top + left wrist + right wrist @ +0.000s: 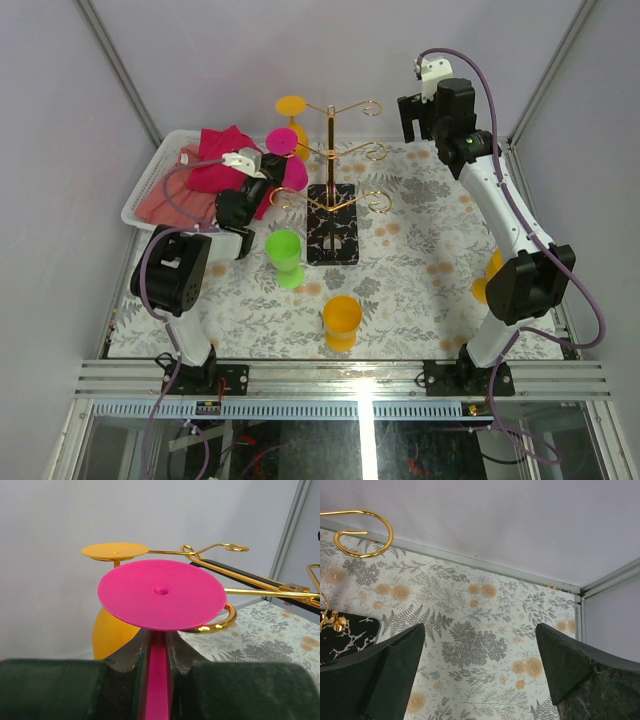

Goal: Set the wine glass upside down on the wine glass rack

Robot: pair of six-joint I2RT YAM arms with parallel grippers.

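Note:
The gold wire wine glass rack [330, 150] stands on its black patterned base [332, 238] at mid-table. An orange wine glass [292, 108] hangs upside down on its upper left arm. My left gripper [262, 180] is shut on the stem of a pink wine glass [284, 145], foot uppermost, just left of the rack's left arms. In the left wrist view the gripper [158, 635] clamps the pink stem [158, 680]. The pink foot [161, 594] sits right over a gold curl end [220, 624]. My right gripper [415, 115] is open and empty, high at the far right; its view [480, 645] shows tablecloth and part of the rack.
A green glass [285, 257] and an orange glass [341, 322] stand on the floral cloth in front of the rack. Another orange glass [483, 283] is partly hidden behind the right arm. A white basket [148, 185] with red and pink cloth sits at the left.

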